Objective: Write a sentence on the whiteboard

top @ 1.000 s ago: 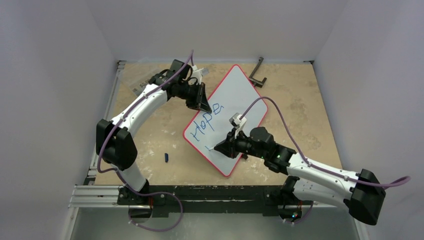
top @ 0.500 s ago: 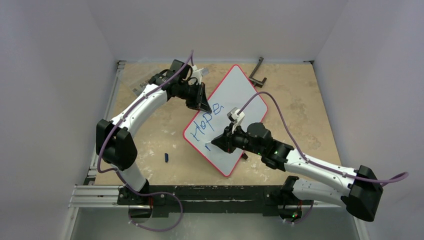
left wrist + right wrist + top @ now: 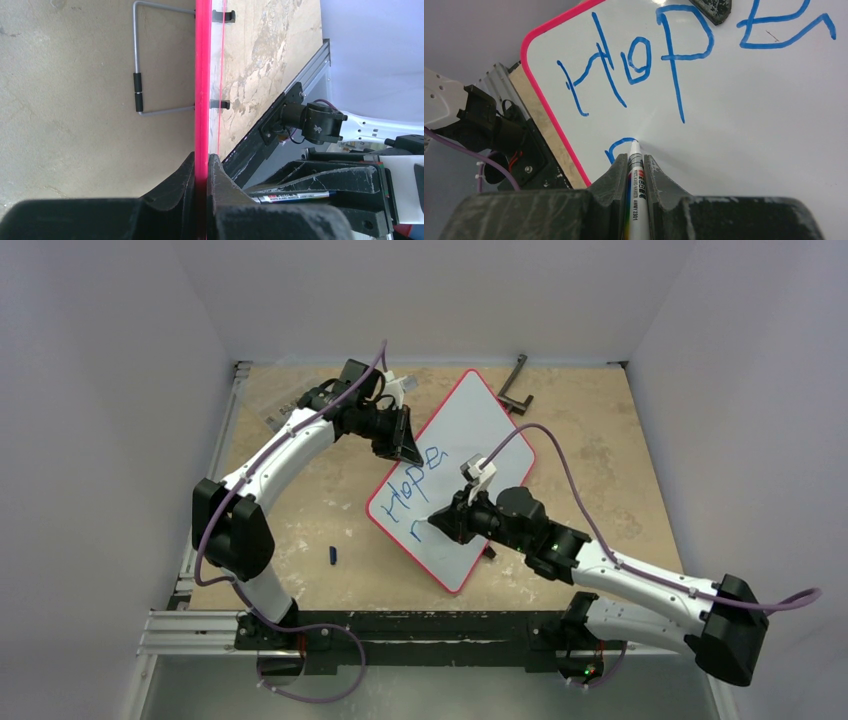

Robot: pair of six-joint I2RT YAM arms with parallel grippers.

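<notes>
— What's new from above?
— The right gripper has slid up across the lower part of the whiteboard, which is held up at a slant. A second ago only a short dash sat under "Hope". Now a hooked stroke stands there, so the sentence has started its second line.

— And the left gripper?
— It hasn't moved. It sits at the board's upper-left edge, just beside the "e".

— What does its wrist camera show?
— The board is seen edge-on. The left fingers are closed on the red rim, one on each side. A wire stand shows on one face and small black clips on the other. I'd say the board is being pinned so it can't skate under the pen.

— And the right wrist?
— Those fingers are clamped on the marker. Its nib touches the white surface at the end of a fresh blue curve, just below the "H". "Hope" reads complete above it.

— Which letter is the curve?
— Hard to call, because a finger hides its lower part. It could be the opening of an "n" or an "r".

— What does that mean for the task?
— One word is written and the next has barely begun, so I'd judge most of the writing is still to come. The rest depends on the nib staying in contact and the left hold staying firm.
</notes>
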